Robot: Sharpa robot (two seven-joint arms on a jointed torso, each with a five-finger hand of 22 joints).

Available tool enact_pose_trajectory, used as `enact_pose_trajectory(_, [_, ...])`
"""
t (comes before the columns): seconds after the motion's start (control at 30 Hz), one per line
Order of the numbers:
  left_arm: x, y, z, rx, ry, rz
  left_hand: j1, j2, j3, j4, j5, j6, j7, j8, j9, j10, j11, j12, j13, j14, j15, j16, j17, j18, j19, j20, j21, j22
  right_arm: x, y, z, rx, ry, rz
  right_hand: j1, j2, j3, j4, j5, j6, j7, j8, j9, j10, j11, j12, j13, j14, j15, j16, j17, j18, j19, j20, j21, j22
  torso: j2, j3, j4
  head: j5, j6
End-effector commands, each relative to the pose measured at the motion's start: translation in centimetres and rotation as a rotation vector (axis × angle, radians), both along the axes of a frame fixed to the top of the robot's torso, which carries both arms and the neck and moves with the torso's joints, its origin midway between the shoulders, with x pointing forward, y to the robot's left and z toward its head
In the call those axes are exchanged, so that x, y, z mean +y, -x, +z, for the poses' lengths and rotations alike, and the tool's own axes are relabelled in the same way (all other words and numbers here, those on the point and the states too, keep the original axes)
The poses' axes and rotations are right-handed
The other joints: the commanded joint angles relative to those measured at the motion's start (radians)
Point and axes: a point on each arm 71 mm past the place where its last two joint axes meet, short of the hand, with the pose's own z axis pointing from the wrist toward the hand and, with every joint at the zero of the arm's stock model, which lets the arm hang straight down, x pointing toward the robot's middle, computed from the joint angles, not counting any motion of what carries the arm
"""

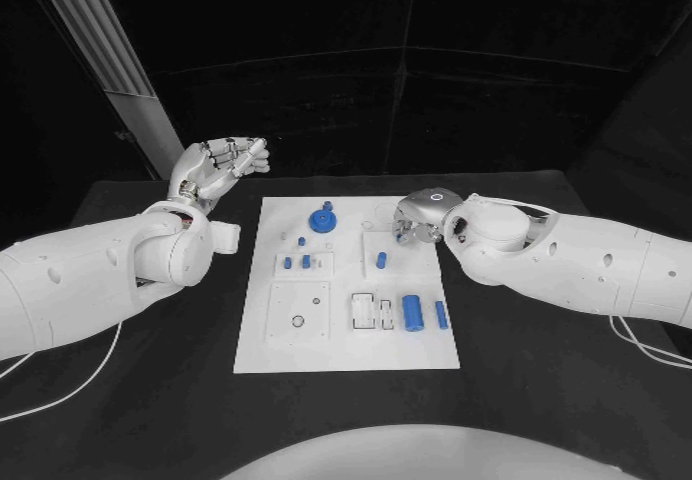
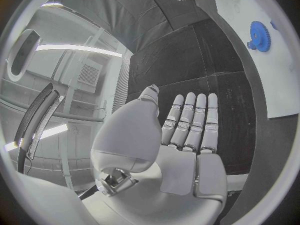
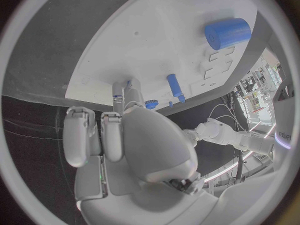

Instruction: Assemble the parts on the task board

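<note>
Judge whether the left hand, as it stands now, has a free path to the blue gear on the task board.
Probably yes. The left hand is raised, open and empty off the task board's far left corner; nothing lies between it and the blue gear.

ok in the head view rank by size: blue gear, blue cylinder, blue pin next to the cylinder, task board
1. task board
2. blue gear and blue cylinder: look about alike, unranked
3. blue pin, slimmest
</note>
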Motion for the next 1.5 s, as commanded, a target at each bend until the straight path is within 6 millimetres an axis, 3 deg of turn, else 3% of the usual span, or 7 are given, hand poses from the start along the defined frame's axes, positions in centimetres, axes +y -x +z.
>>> enact_pose_trajectory(0.03, [-0.1,0.4,1.2,-0.17,0.04,-0.021,0.002,0.011,-0.008,-0.001,0.007,-0.006,0.039,0.008,0.0,-0.008,0.002,0.003,-0.001,-0.008,0.0,0.004,-0.002,0.006,0.008,0.0,-0.006,-0.001,0.2,0.2,-0.1,-0.01,-0.017,0.017,0.012,-0.001,0.006,0.001,0.006,0.01,0.001,0.005,0.002,0.01,0.002,-0.005,0.0,0.081,-0.009,-0.003,0.127,-0.001,0.058,-0.005,-0.001,0.227,0.0,0.0001,0.0004,0.001,0.001])
enact_pose_trajectory(1.3, [0.3,0.3,1.1,-0.165,0.034,-0.011,0.005,0.013,-0.009,-0.001,0.009,-0.007,0.038,0.012,0.0,-0.01,0.002,0.007,-0.002,-0.01,0.0,0.008,-0.006,0.006,0.008,0.0,-0.007,-0.002,0.5,1.5,1.6,-0.142,-0.158,0.086,0.021,-0.012,0.009,0.004,0.007,0.025,0.013,0.002,0.003,0.033,0.011,-0.025,0.0,0.081,0.002,-0.002,0.13,-0.005,0.068,-0.001,0.016,0.235,0.0,0.0009,-0.0009,0.008,-0.001])
enact_pose_trajectory(1.5, [0.4,0.2,1.0,-0.163,0.033,-0.009,0.005,0.013,-0.009,-0.001,0.009,-0.007,0.038,0.012,0.0,-0.01,0.002,0.007,-0.002,-0.01,0.0,0.008,-0.006,0.006,0.008,0.0,-0.007,-0.002,0.2,2.3,2.2,-0.164,-0.186,0.102,0.025,-0.014,0.01,0.005,0.007,0.026,0.015,0.0,0.002,0.037,0.013,-0.031,0.0,0.082,0.007,0.0,0.132,-0.006,0.069,0.003,0.019,0.236,-0.003,-0.0018,0.0008,0.007,0.0])
